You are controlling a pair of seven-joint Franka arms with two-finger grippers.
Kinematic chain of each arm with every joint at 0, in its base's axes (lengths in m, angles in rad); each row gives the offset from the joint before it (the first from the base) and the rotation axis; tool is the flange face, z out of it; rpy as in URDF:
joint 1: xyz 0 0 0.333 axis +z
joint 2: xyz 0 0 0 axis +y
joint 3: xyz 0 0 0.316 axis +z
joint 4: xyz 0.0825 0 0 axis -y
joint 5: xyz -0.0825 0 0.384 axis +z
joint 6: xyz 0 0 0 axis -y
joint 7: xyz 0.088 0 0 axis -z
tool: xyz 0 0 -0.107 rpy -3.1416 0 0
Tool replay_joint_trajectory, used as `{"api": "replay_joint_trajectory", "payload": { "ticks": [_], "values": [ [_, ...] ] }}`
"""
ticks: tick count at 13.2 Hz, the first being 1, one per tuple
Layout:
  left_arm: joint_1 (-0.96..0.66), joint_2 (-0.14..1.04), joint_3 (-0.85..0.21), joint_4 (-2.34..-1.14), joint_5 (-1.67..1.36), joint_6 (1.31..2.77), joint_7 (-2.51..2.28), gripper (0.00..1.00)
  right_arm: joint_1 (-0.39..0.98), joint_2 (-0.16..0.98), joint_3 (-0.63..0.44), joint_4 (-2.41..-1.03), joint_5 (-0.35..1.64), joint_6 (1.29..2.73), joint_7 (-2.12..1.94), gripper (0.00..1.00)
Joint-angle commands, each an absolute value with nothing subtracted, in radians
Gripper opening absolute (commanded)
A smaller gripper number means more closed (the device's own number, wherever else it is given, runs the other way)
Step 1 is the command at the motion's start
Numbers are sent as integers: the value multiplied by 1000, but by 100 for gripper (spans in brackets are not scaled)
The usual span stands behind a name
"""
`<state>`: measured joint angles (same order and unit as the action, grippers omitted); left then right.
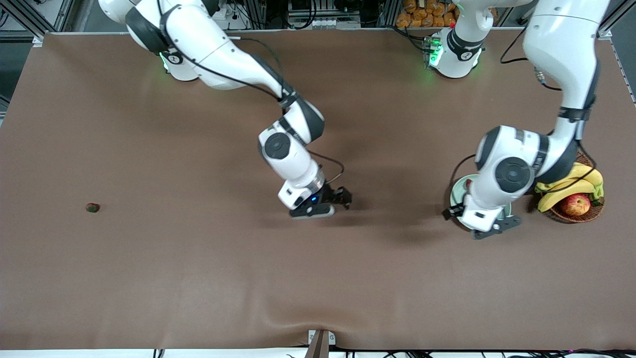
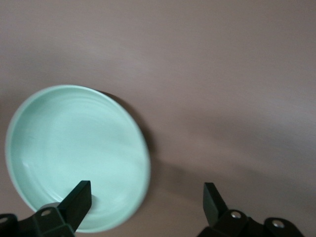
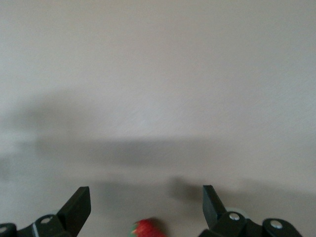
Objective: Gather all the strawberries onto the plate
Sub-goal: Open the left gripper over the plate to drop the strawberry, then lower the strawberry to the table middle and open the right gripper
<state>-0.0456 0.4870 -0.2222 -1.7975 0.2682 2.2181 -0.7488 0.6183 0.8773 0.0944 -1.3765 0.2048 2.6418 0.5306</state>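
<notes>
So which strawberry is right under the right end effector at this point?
The strawberry seen between the open right end effector fingers, mid-table. The other strawberry lies alone toward the right arm's end of the table.

a broad brown mat (image 1: 198,278) covers the table from edge to edge, smooth over most of its area, with a shallow wrinkle rising near the middle of the edge nearest the front camera. a small metal clamp (image 1: 320,342) grips the mat at that same edge. past the edge along the top of the front view stand grey aluminium frame rails (image 1: 30,17), black cables (image 1: 318,10) and dark equipment. a heap of orange-brown rounded things (image 1: 425,14) sits there too, toward the left arm's end. the light is even and falls from above, leaving soft, blurred shadows on the mat. a pale strip (image 1: 74,353) runs below the nearest edge.
</notes>
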Motion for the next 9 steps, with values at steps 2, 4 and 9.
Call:
{"api": "replay_joint_trajectory", "payload": {
  "ticks": [2, 4, 9],
  "values": [
    [-201, 604, -215, -1640, 193, 2215, -937, 100, 499, 821, 104, -1405, 207, 2528, 395, 100],
    [-273, 684, -216, -1544, 189, 2215, -1070, 100, 444, 796, 103, -1407, 204, 2441, 326, 100],
    [-385, 762, -215, -1442, 184, 2221, -1351, 100, 312, 678, 49, -1466, 143, 2248, 135, 100]
  ]
}}
